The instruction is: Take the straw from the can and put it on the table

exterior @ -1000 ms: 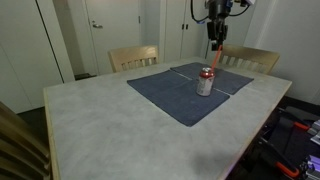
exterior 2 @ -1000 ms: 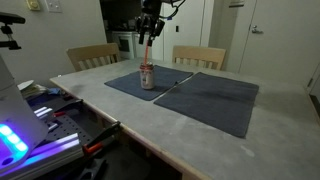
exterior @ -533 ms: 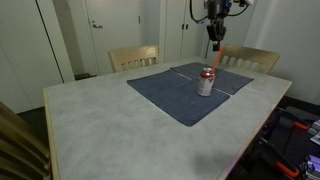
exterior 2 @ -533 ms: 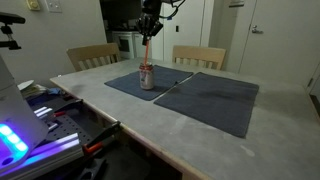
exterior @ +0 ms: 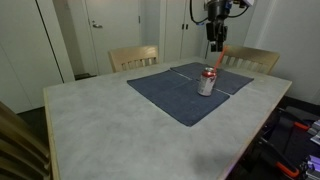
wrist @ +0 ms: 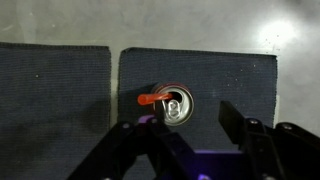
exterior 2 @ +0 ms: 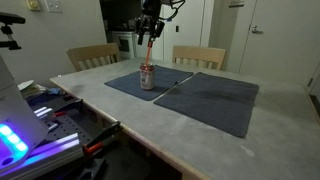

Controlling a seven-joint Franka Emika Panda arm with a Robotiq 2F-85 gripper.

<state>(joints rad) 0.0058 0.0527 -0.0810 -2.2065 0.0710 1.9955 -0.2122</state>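
The can point(exterior: 206, 82) stands upright on a dark mat point(exterior: 165, 98) on the speckled table point(exterior: 100, 130); it also shows in an exterior view point(exterior 2: 147, 77). The thin red-orange straw point(exterior 2: 150, 52) sticks up out of the can, leaning slightly point(exterior: 220, 57). My gripper point(exterior: 215, 40) hangs directly above the can, its fingertips about level with the straw's top point(exterior 2: 148, 34). In the wrist view the gripper point(wrist: 175, 115) is open, fingers wide apart on either side of the can top point(wrist: 178, 106). The straw point(wrist: 150, 99) shows foreshortened, beside one finger and not clamped.
Two dark mats lie side by side point(exterior 2: 125, 82) point(exterior 2: 215, 100), with a narrow strip of table between them point(wrist: 114, 70). Wooden chairs stand at the far edge point(exterior: 133, 57) point(exterior: 250, 58). A table edge runs near the lab gear point(exterior 2: 60, 110).
The gripper has shifted only slightly above the can. The straw's top appears to lean a little more to one side than a second ago. The can has moved slightly.
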